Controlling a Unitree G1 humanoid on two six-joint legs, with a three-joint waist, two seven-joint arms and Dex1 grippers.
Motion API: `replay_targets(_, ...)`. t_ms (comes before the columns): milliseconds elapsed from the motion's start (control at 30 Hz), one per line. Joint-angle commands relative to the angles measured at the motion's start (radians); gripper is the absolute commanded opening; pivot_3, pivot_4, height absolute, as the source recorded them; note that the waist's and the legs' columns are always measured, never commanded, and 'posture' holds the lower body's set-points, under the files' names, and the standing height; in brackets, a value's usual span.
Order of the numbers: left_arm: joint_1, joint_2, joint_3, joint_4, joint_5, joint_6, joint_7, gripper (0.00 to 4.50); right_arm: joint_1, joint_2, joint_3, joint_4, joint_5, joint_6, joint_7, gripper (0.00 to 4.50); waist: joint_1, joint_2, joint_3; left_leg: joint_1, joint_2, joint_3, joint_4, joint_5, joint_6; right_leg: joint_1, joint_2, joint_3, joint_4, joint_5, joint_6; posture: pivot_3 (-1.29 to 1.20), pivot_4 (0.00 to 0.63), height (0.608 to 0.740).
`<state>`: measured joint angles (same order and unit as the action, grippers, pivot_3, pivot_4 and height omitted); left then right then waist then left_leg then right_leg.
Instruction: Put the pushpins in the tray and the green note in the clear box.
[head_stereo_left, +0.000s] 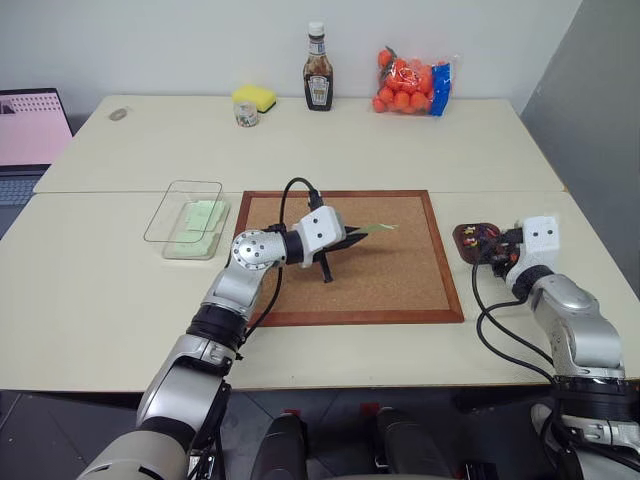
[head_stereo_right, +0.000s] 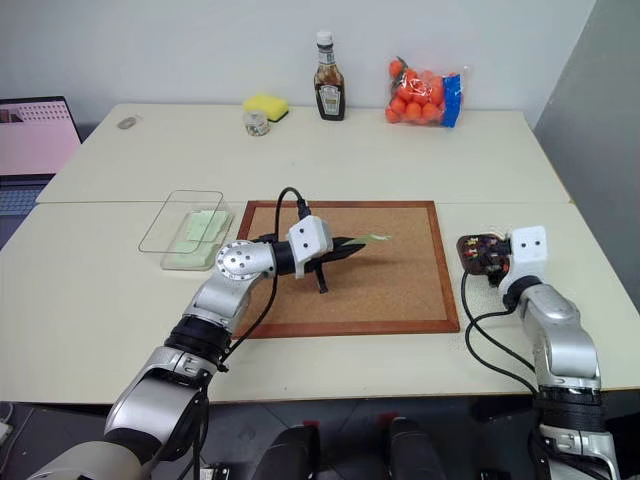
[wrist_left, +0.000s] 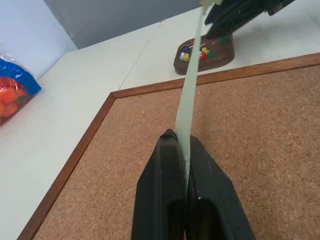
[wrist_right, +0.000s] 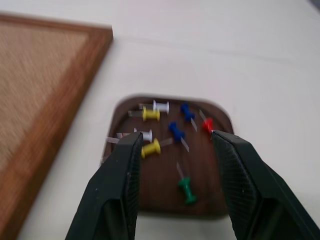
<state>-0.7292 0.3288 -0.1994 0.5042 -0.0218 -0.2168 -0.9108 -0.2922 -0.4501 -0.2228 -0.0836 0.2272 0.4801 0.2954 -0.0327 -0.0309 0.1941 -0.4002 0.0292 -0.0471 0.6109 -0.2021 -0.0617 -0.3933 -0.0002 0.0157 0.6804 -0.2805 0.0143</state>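
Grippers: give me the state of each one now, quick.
Left gripper: jaws shut on the green note, above the corkboard.
Right gripper: jaws open, holding nothing, over the tray of pushpins.

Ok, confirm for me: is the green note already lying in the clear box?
No, the green note is pinched between the left gripper fingers above the corkboard, away from the clear box.

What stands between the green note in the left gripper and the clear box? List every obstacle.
Nothing visible does. The left gripper holds the green note above the corkboard; the clear box lies just past the board's left edge, open-topped, with pale green slips already inside.
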Motion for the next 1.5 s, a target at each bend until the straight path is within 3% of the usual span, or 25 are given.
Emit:
replay_targets(33, -0.036, 0.030, 0.072, -0.032, -0.032, 0.056, 0.047, 0.00, 0.007, -0.008, -0.058, -0.104, 0.039, -0.045, 0.013, 2.29, 0.001, 0.000, 0.000, 0.000, 0.000, 0.000, 0.000, 0.000, 0.000, 0.000, 0.000, 0.000, 0.000, 0.000, 0.000, 0.00, 0.150, 0.740)
replay_targets(200, -0.028, 0.068, 0.124, -0.094, -0.056, 0.144, 0.078, 0.00, 0.030, -0.011, -0.042, -0.171, 0.095, -0.033, 0.080, 2.29, 0.001, 0.000, 0.000, 0.000, 0.000, 0.000, 0.000, 0.000, 0.000, 0.000, 0.000, 0.000, 0.000, 0.000, 0.000, 0.00, 0.150, 0.740)
replay_targets(367, 0.022, 0.156, 0.232, -0.240, -0.090, 0.343, 0.162, 0.00, 0.018, -0.028, 0.115, -0.303, 0.130, -0.004, 0.209, 2.29, -0.010, 0.000, 0.000, 0.000, 0.000, 0.000, 0.000, 0.000, 0.000, 0.000, 0.000, 0.000, 0.000, 0.000, 0.000, 0.00, 0.150, 0.740)
replay_targets(700, 0.229, 0.272, 0.414, -0.539, -0.104, 0.803, 0.373, 0.00, -0.215, 0.047, 0.406, -0.193, 0.094, -0.040, 0.388, 2.29, -0.014, 0.000, 0.001, 0.000, 0.001, -0.003, 0.000, 0.000, 0.000, 0.000, 0.000, 0.000, 0.000, 0.000, 0.000, 0.00, 0.150, 0.740)
replay_targets(867, 0.239, 0.290, 0.451, -0.526, -0.106, 0.906, 0.434, 0.00, -0.327, 0.077, 0.478, -0.086, 0.079, -0.065, 0.483, 3.44, 0.004, -0.001, 0.001, 0.000, 0.001, -0.004, 0.000, 0.000, 0.000, 0.000, -0.001, 0.000, 0.000, 0.000, 0.000, 0.00, 0.150, 0.740)
replay_targets(1033, 0.169, 0.273, 0.465, -0.443, -0.110, 0.961, 0.498, 0.00, -0.396, 0.119, 0.509, -0.010, 0.024, -0.109, 0.484, 4.48, 0.007, -0.001, 0.001, -0.001, 0.000, -0.004, 0.001, 0.000, 0.000, 0.000, -0.002, -0.001, 0.000, 0.000, 0.000, 0.00, 0.150, 0.740)
replay_targets(1433, 0.047, 0.199, 0.605, -0.369, -0.179, 1.136, 0.697, 0.00, -0.405, 0.155, 0.513, -0.005, -0.014, -0.110, 0.485, 4.48, 0.004, -0.001, 0.001, -0.001, 0.001, -0.004, 0.001, 0.000, 0.000, 0.000, -0.002, -0.001, 0.001, 0.001, -0.002, 0.00, 0.150, 0.740)
replay_targets(1500, 0.027, 0.187, 0.632, -0.358, -0.185, 1.154, 0.737, 0.19, -0.406, 0.160, 0.511, -0.006, -0.016, -0.108, 0.482, 4.49, 0.004, -0.001, 0.001, -0.001, 0.001, -0.004, 0.001, 0.000, -0.001, 0.000, -0.002, -0.001, 0.001, 0.001, -0.002, 0.00, 0.150, 0.740)
